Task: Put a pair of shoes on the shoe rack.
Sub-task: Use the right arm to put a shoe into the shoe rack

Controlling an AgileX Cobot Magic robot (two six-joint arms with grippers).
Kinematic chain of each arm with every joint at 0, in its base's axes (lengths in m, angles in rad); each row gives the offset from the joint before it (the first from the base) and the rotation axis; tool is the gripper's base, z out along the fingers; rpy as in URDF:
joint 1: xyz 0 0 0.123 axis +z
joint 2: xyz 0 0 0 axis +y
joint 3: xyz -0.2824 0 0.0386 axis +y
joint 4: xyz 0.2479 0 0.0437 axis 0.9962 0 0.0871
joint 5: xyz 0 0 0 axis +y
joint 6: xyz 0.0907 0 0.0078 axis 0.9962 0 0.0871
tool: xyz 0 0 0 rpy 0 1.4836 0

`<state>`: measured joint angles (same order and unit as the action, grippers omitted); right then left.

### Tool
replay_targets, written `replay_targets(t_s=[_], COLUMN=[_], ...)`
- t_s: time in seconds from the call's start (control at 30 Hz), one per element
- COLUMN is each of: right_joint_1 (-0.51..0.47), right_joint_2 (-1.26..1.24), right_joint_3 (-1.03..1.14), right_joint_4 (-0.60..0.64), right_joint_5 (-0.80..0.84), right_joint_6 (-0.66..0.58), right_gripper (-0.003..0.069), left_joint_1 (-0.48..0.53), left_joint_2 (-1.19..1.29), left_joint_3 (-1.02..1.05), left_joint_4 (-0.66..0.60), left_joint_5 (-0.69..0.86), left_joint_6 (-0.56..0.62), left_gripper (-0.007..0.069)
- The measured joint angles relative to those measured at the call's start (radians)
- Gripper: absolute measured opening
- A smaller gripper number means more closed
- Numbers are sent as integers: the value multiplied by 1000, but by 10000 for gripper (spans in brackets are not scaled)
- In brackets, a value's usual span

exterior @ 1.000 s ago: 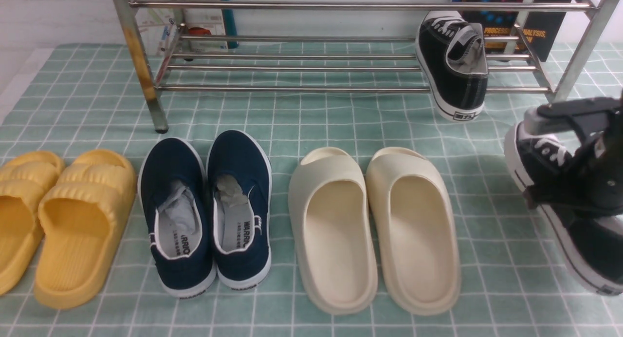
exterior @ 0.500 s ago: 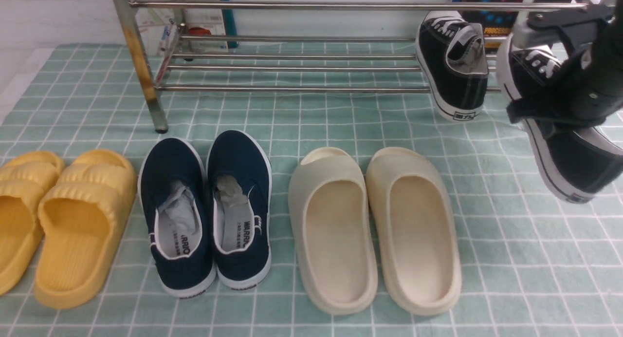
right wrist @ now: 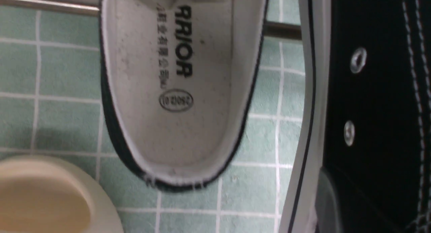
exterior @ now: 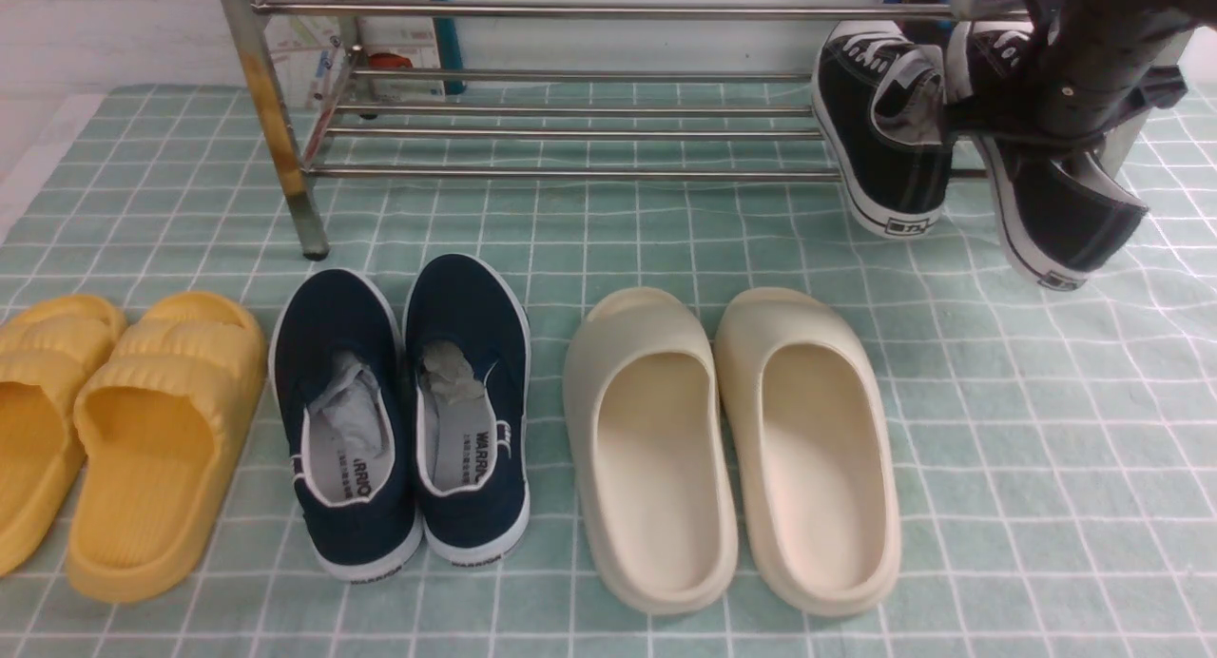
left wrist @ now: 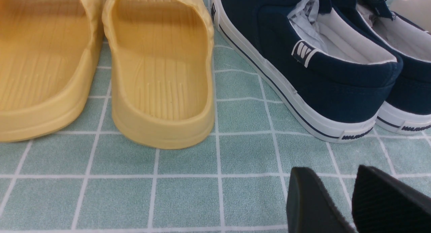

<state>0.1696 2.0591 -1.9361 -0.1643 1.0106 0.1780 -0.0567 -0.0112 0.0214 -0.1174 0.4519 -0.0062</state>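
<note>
By the mat's (exterior: 1046,401) far right corner my right gripper (exterior: 1051,125) squeezes the second sneaker (exterior: 1070,222), which I must lower onto the shoe rack (exterior: 570,173) beside the first sneaker (exterior: 894,168).

1. The right arm (exterior: 1093,40) reaches forward at the upper right of the front view, its dark wrist angled downward.
2. The right pincer (exterior: 1008,59) is nearly shut on a black sneaker (exterior: 1065,211), pinching a thin part of its canvas upper.
3. In the right wrist view, one grey pad (right wrist: 328,199) shows beside the sneaker's white sole edge.
4. The left pincer (left wrist: 346,206) points forward and down. Its two black fingertips (left wrist: 313,199) are parted by a narrow gap and grip nothing.
</note>
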Motion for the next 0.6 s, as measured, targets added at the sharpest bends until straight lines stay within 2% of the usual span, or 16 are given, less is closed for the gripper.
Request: replay_targets(t_s=[0.23,0.6], right_joint_1=[-13,-18], right_joint_2=[117,181], right_joint_3=[-136,-179], right_joint_4=[-4,1], right_joint_5=[-1,-40], right_joint_6=[-5,-53], right_gripper=[29,29], left_joint_1=[0,0], left_joint_2=[0,0], left_joint_3=[0,0], left_joint_4=[0,0], left_joint_5=[0,0], left_joint_6=[0,0], left_gripper=[218,218])
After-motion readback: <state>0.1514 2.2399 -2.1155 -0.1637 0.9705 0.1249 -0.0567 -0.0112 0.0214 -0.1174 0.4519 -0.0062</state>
